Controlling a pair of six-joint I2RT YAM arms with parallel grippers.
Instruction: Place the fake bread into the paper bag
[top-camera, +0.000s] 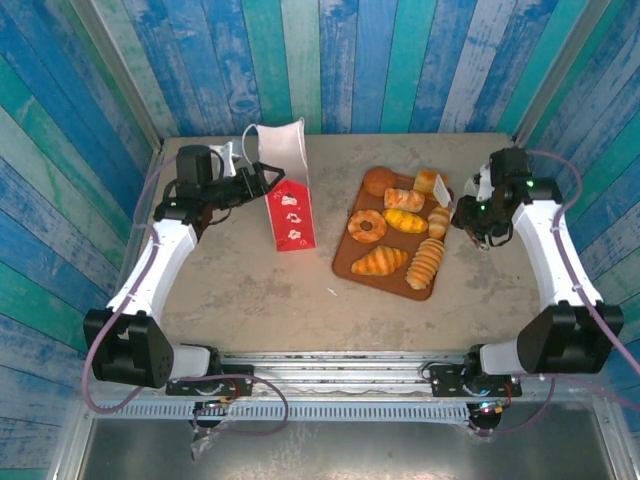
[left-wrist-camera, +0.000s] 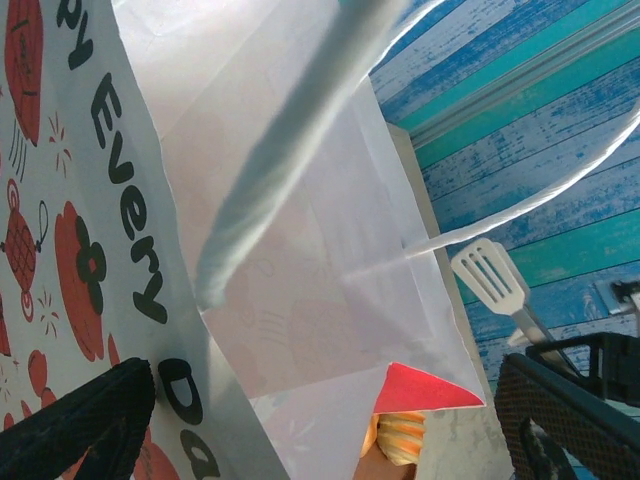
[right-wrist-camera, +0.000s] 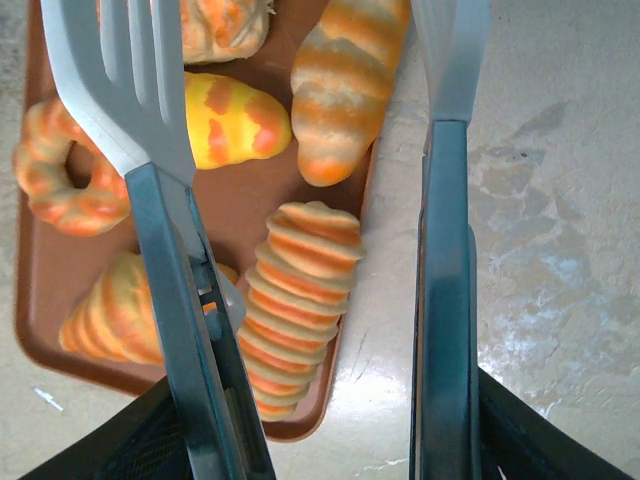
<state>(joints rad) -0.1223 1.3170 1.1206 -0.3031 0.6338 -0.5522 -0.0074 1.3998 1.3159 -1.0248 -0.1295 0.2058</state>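
The job is just at its start: no bread is in the bag yet, as far as I can see. All the fake bread (top-camera: 405, 221) lies on the brown tray (right-wrist-camera: 40, 270), on the table (top-camera: 230, 300).

The right end effector (right-wrist-camera: 280, 55) hangs over the right edge of the tray. Its two flat fingers are part way apart, with nothing held between them. The left finger (right-wrist-camera: 120, 90) is over the tray and the other finger is over the bare table. Right under the gap, close to the left finger, lies the ridged horn (right-wrist-camera: 295, 300). A stripy roll (right-wrist-camera: 345, 90) lies a bit further on, near the fingertips. The donut (right-wrist-camera: 55, 180) is off to its left side.

The left end effector (top-camera: 265, 180) is at the top of the paper bag (top-camera: 290, 215), which stands upright, well to the left of the tray. Its fingers look apart. One finger (left-wrist-camera: 490, 280) is just outside the white wall of the bag. I cannot tell if the other one is pushing on the bag.

So I think the step now is picking up the first piece. Next, the right end effector needs to go down around the horn or the roll, close on it softly, lift it, and carry it left to the bag's mouth. The left one should keep the bag from tipping.
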